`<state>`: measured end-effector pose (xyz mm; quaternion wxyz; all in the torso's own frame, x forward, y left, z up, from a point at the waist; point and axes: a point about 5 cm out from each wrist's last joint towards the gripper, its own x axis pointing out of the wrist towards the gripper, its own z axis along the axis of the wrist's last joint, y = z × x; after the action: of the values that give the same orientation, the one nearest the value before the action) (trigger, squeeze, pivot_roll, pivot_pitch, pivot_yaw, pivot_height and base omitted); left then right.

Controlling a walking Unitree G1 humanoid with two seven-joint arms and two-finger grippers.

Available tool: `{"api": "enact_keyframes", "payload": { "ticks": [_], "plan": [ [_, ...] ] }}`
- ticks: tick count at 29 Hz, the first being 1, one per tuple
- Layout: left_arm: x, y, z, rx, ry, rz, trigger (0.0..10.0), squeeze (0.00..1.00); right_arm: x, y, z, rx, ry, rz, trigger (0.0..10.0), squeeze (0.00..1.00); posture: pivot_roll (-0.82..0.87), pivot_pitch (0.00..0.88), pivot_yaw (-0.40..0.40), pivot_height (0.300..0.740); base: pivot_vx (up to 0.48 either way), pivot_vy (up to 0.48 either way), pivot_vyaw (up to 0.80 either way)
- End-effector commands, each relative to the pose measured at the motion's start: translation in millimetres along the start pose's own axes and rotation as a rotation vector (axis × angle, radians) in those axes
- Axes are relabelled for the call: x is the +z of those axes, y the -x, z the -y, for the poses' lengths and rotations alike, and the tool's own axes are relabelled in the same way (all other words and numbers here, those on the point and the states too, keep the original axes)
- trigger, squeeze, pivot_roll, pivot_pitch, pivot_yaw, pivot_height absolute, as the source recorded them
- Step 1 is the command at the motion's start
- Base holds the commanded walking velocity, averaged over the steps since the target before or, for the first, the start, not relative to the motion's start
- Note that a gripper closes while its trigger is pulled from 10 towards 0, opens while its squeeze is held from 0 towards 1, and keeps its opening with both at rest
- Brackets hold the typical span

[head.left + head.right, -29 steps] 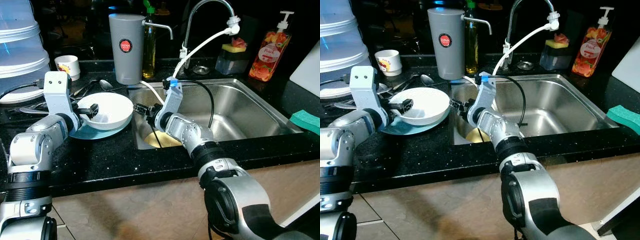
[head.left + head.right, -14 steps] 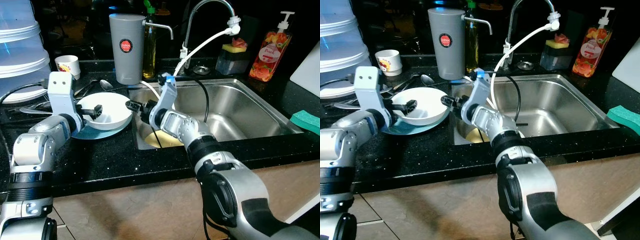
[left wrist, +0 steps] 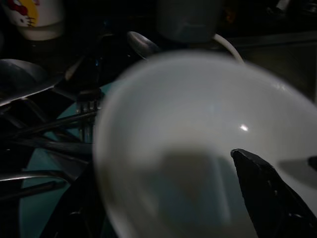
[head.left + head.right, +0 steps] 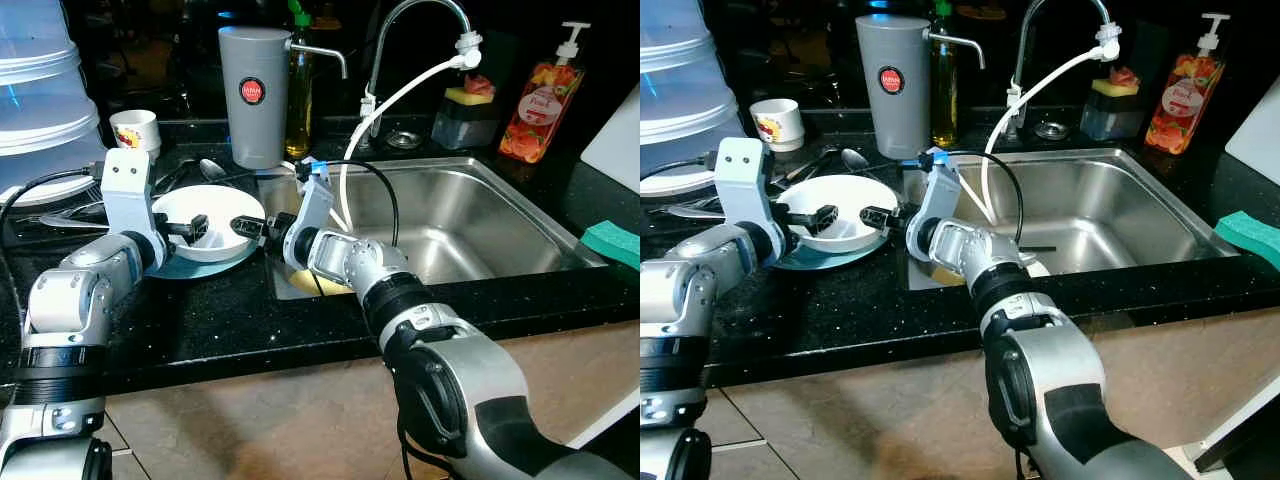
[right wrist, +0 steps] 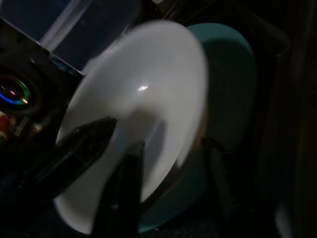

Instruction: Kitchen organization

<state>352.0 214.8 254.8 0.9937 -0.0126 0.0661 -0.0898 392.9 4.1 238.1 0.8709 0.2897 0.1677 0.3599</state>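
Observation:
A white bowl [image 4: 215, 206] sits on a teal plate [image 4: 200, 264] on the black counter, left of the sink. My left gripper [image 4: 198, 226] is open at the bowl's left side. One of its fingers [image 3: 262, 193] is inside the bowl [image 3: 188, 124] and the other is outside the rim. My right gripper [image 4: 243, 225] reaches in from the sink side, open across the bowl's right rim. One of its fingers [image 5: 124, 188] lies over the bowl's inside [image 5: 148, 74], the other by the plate [image 5: 233, 74].
A grey jug [image 4: 255, 95] stands behind the bowl. Spoons and forks [image 4: 200, 170] and a small cup [image 4: 135, 130] lie at the back left. The steel sink [image 4: 480, 210] holds a yellow dish [image 4: 320, 283]. A soap bottle [image 4: 540, 95] and a green sponge [image 4: 612, 242] are on the right.
My right gripper has moved left from the sink's edge to the bowl's right rim. The left gripper has shifted slightly right, further into the bowl.

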Motion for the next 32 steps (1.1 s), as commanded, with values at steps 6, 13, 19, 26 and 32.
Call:
{"api": "enact_keyframes", "payload": {
  "ticks": [6, 13, 19, 26, 32],
  "plan": [
    [-7, -2.4, 1.6, -0.023, -0.016, -0.023, 10.0, 0.00, -7, -2.2, -1.0, 0.009, -0.098, 0.007, 0.0, 0.00, 0.05, 0.061, -0.010, 0.740, 0.000, 0.000, 0.00],
    [4, -1.7, -1.7, 0.015, -0.050, 0.038, 10.0, 0.00, -5, -0.7, 3.1, -0.010, -0.135, 0.034, 0.0, 0.00, 0.05, 0.060, -0.008, 0.740, 0.000, 0.000, 0.00],
    [30, 1.6, 1.3, 0.008, -0.051, 0.216, 10.0, 0.00, 9, 4.0, 9.6, -0.050, -0.158, 0.111, 0.0, 0.00, 0.04, 0.058, -0.006, 0.740, 0.000, 0.000, 0.00],
    [37, 2.3, 31.7, -0.186, -0.127, 0.273, 10.0, 0.00, 51, 26.7, 33.3, -0.175, -0.176, 0.336, 0.0, 0.00, 0.05, 0.050, -0.004, 0.740, 0.000, 0.000, 0.00],
    [31, 2.3, 55.8, -0.319, -0.216, 0.268, 10.0, 0.00, 89, 68.6, 69.3, -0.373, -0.080, 0.559, 0.0, 0.00, 0.04, 0.044, 0.003, 0.740, 0.000, 0.000, 0.00]
  ]
}}
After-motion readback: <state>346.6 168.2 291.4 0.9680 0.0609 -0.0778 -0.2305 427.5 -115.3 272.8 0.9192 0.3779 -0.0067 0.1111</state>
